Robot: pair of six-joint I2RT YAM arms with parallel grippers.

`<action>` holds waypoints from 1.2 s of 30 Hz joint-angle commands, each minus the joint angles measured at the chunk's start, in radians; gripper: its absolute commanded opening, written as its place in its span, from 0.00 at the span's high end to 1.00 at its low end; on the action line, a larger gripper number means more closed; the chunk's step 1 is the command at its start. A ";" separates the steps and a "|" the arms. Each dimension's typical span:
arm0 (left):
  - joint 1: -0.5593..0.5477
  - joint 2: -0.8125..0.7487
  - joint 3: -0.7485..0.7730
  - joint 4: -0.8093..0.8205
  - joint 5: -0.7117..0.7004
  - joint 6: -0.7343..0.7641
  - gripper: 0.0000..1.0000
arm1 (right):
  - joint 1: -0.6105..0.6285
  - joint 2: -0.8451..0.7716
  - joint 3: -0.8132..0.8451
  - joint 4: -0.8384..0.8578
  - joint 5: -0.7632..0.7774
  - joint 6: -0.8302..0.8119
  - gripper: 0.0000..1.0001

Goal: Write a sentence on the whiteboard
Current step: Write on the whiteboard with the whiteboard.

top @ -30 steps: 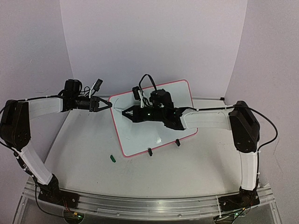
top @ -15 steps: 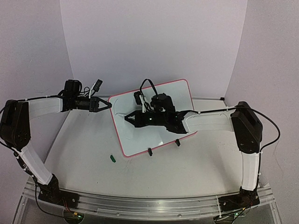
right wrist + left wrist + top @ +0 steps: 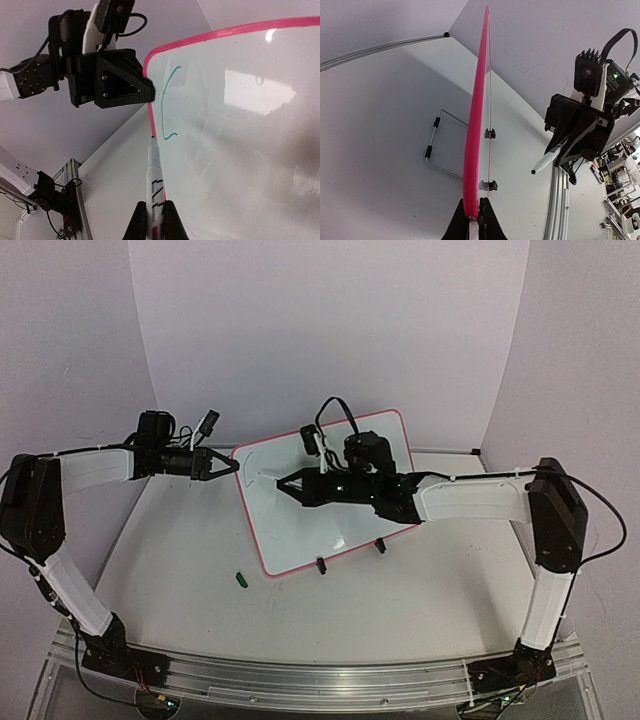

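Observation:
The whiteboard (image 3: 340, 510) stands tilted on the table on two black clip feet (image 3: 321, 565). My left gripper (image 3: 235, 466) is shut on its pink left edge, seen edge-on in the left wrist view (image 3: 474, 204). My right gripper (image 3: 283, 483) is shut on a white marker (image 3: 154, 175) in front of the board's upper left part. The marker's tip (image 3: 152, 139) is just to the right of a single curved green stroke (image 3: 166, 100). That stroke is all that shows of the sentence. In the left wrist view the marker (image 3: 547, 160) looks a little off the board face (image 3: 520, 75).
A small green cap (image 3: 240, 579) lies on the table in front of the board's lower left corner. A wire stand (image 3: 436, 150) props the board from behind. Purple walls close in the back and both sides. An aluminium rail (image 3: 320, 680) runs along the near edge.

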 commanded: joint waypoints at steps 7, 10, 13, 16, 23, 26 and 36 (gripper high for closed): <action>-0.021 -0.025 0.001 -0.041 -0.016 0.085 1.00 | -0.025 -0.052 0.001 0.047 0.007 0.017 1.00; -0.022 -0.026 0.002 -0.041 -0.017 0.085 1.00 | -0.029 -0.025 0.026 0.041 0.004 0.009 1.00; -0.021 -0.025 0.002 -0.041 -0.019 0.085 1.00 | -0.031 -0.006 0.042 0.034 0.006 0.003 1.00; -0.023 -0.024 0.003 -0.042 -0.018 0.085 1.00 | -0.032 0.009 0.058 0.024 0.011 -0.005 1.00; -0.023 -0.020 0.007 -0.050 -0.022 0.089 1.00 | -0.032 0.040 0.093 0.000 0.013 -0.018 1.00; -0.023 -0.018 0.009 -0.051 -0.022 0.090 1.00 | -0.031 0.051 0.109 -0.014 0.018 -0.025 1.00; -0.023 -0.018 0.010 -0.052 -0.019 0.088 1.00 | -0.032 0.099 0.176 -0.076 0.039 -0.034 1.00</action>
